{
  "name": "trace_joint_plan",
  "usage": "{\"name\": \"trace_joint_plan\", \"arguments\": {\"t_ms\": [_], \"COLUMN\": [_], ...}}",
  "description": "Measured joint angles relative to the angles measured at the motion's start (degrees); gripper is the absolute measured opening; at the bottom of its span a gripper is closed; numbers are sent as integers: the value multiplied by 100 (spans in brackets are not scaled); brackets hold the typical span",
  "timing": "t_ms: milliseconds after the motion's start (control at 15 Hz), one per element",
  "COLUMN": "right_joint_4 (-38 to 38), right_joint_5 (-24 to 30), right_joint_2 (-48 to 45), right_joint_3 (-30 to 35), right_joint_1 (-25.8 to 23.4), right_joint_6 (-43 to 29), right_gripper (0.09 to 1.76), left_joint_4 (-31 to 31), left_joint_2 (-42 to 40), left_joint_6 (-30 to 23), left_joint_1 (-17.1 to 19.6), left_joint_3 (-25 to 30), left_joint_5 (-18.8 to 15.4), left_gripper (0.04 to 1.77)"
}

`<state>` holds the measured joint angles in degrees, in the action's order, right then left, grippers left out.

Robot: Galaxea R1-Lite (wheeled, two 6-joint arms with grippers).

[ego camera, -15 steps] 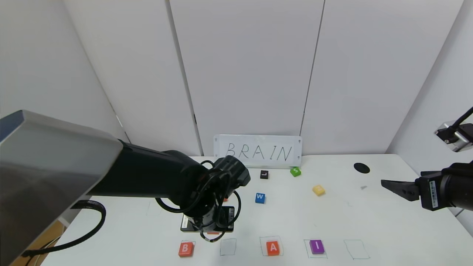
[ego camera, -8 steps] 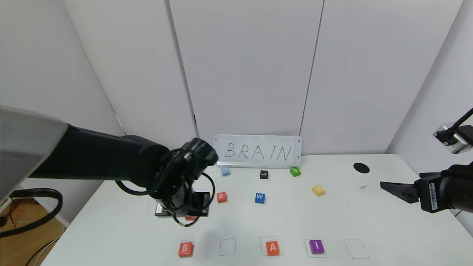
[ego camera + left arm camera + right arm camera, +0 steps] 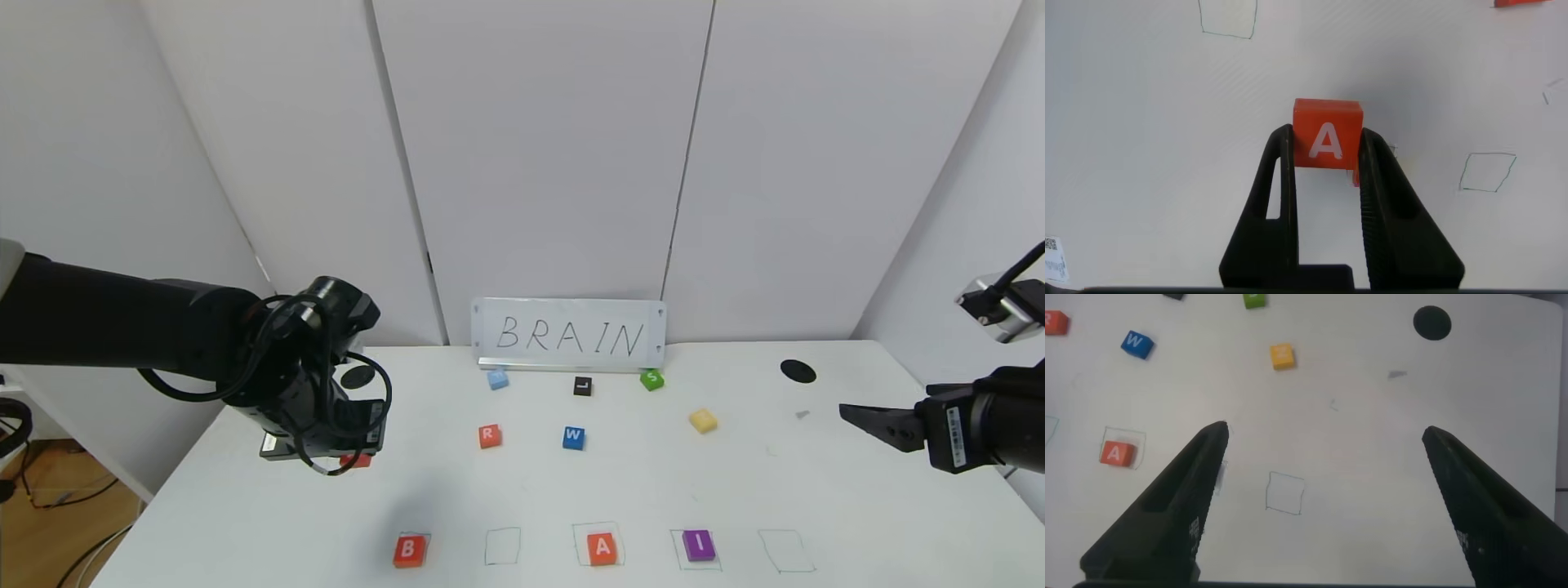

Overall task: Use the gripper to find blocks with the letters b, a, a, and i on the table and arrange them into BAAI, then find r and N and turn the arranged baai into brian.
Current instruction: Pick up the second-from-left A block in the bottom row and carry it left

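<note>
My left gripper [image 3: 353, 462] hangs over the left part of the table [image 3: 620, 482], shut on an orange-red A block [image 3: 1327, 131] held between its fingertips above the tabletop. Only a red sliver of that block [image 3: 357, 461] shows in the head view. In the front row lie the B block [image 3: 409, 550], another A block [image 3: 602, 548] and the purple I block [image 3: 699, 545]. The R block [image 3: 489, 436] and the yellow N block [image 3: 703, 420] lie mid-table. My right gripper [image 3: 856, 414] is open and empty at the right edge.
A green drawn square [image 3: 503, 545] between B and A holds nothing, as does another [image 3: 785, 550] right of I. The blue W block [image 3: 573, 438], light blue block [image 3: 498, 379], black L block [image 3: 582, 385] and green S block [image 3: 651, 379] lie before the BRAIN sign [image 3: 569, 335]. There are two black holes, one [image 3: 798, 371] at the right and one [image 3: 357, 376] at the left.
My left arm has swung left and back from the front row with the A block in it, uncovering the R and light blue blocks. The right arm has stayed put.
</note>
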<state>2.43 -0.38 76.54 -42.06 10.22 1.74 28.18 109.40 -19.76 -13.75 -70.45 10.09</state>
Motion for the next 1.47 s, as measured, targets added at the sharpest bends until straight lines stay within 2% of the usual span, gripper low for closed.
{"name": "trace_joint_plan", "arguments": {"t_ms": [133,400,533,1133,1467], "right_joint_4": [11,-2,0,11,13], "right_joint_5": [5,5,5,5,5], "right_joint_2": [-4,-4,-6,-30,-33], "right_joint_3": [5,17,24,24,22], "right_joint_1": [6,37,37,41,41], "right_joint_6": [-2,0,0,0,0], "right_gripper": [171,171,171,171,171], "left_joint_4": [-265,-486,-739,-1154,-1168], "left_joint_2": [17,94,254,912,1089], "left_joint_6": [367,477,472,488,501], "left_joint_1": [408,645,690,846,880], "left_joint_3": [111,226,226,149,163], "left_joint_5": [-22,-33,-24,-11,-9], "left_gripper": [49,49,49,49,49]}}
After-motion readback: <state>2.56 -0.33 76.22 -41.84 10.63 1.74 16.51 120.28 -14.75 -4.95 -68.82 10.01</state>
